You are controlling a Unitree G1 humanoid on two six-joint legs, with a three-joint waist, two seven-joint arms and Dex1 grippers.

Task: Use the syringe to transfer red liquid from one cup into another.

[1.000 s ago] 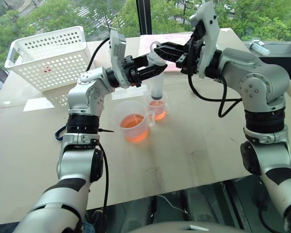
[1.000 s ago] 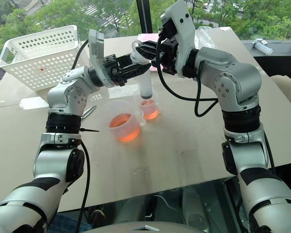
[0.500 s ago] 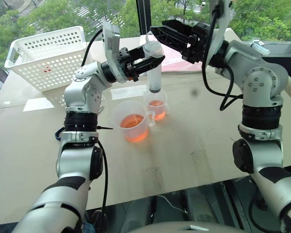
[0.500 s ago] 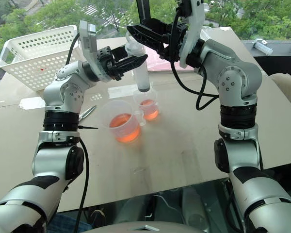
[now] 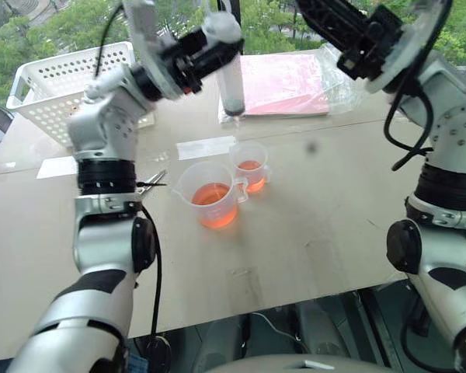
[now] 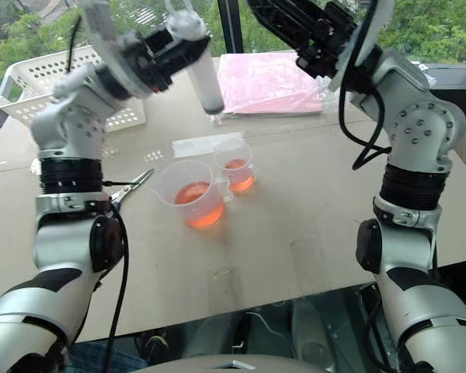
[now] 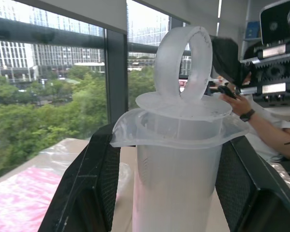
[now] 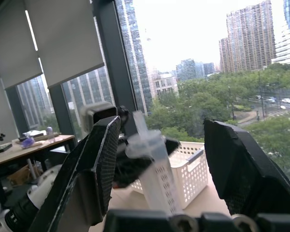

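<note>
Beige and bare in front, the table [image 5: 334,225] carries everything; taking the big cup [image 5: 212,194] as the landmark, a white basket [image 5: 70,85] sits well behind it to the left and a pink packet [image 5: 283,84] well behind it to the right. That big cup stands near the table's middle holding red liquid [image 5: 214,203], and the small cup [image 5: 251,165], also with some red in it, stands just behind and to its right, almost touching. Scissors [image 6: 132,186] lie just to its left. High above both cups, the left gripper [image 5: 193,58] clamps the syringe [image 5: 230,66] by its upper barrel, tip down, plunger pushed in and barrel looking empty. Further right and well above the cups, the right gripper [image 6: 283,17] stands wide, holding nothing. My reading: one squirt into the small cup is done and the syringe is lifted clear. A further transfer would call for lowering the tip into the big cup, then the free gripper taking the plunger ring and drawing up.
</note>
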